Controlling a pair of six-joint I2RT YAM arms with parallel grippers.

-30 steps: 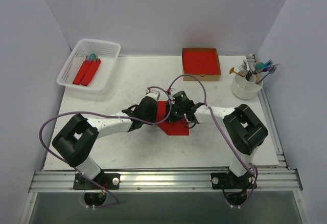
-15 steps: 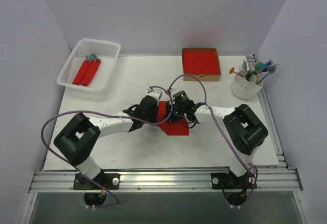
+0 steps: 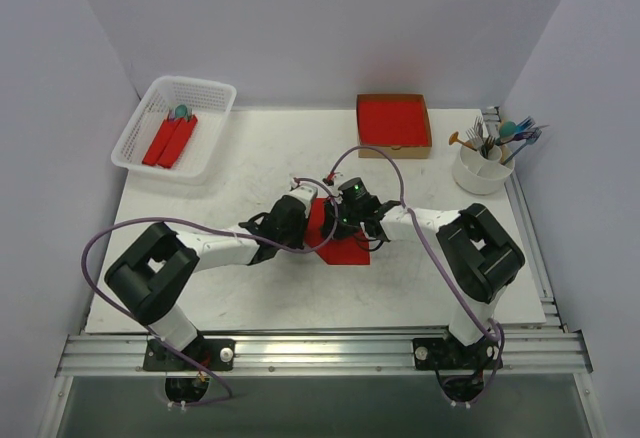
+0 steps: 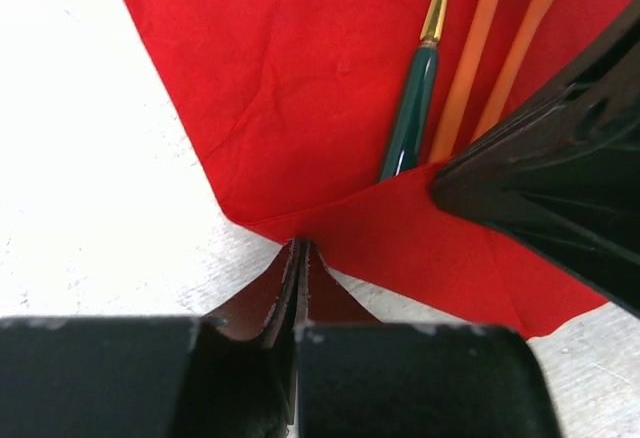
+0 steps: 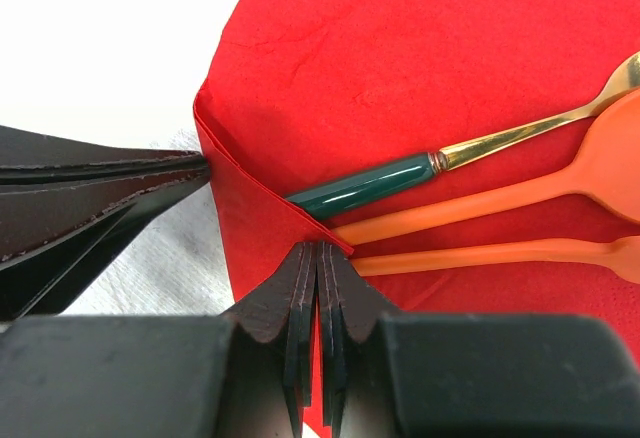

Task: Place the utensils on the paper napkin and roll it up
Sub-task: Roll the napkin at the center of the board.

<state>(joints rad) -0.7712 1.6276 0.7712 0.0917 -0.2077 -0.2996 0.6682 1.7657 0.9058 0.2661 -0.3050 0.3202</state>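
The red paper napkin point(image 3: 345, 245) lies at the table's middle. A teal-handled utensil point(image 4: 410, 118) with a gold stem and two orange utensils point(image 4: 470, 68) lie on it. They also show in the right wrist view, the teal one point(image 5: 370, 185) above the orange ones point(image 5: 480, 208). The napkin's near edge point(image 5: 250, 208) is folded up over the handle ends. My right gripper point(image 5: 320, 248) is shut on that folded edge. My left gripper point(image 4: 300, 248) is shut at the fold's corner, its tips pinching the napkin. In the top view the left gripper point(image 3: 308, 210) and the right gripper point(image 3: 338, 222) meet over the napkin.
A white basket point(image 3: 140, 118) at the back left holds red rolls point(image 3: 170, 140). A brown cardboard box with a thick red stack point(image 3: 393, 120) stands at the back. A white cup point(image 3: 481, 171) of spare utensils stands at the back right.
My left arm has turned slightly. The right gripper has barely moved. The napkin stays pinched between both.
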